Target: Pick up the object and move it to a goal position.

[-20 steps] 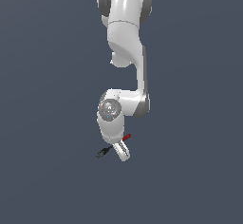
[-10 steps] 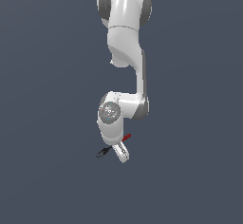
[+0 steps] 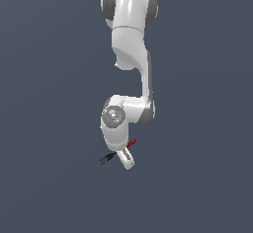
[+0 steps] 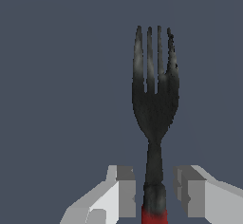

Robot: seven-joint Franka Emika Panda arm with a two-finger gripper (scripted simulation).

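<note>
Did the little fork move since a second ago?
No. In the exterior view the fork lies at the same spot against the plain grey background, tines toward that view's left, with the gripper around it.

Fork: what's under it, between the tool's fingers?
Only plain dark ground shows behind the fork. Its shaft runs between the tool fingers, gaps either side. The red handle is mostly out of the wrist view.

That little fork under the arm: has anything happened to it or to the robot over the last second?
Almost nothing visibly changed. The fork sits in the same place at the gripper, red handle toward the exterior view's right and dark tines toward its left, as it did a second ago. The white arm keeps the same bent pose. In the wrist view the fingers flank the shaft with small gaps, so a firm hold cannot be confirmed.
</note>
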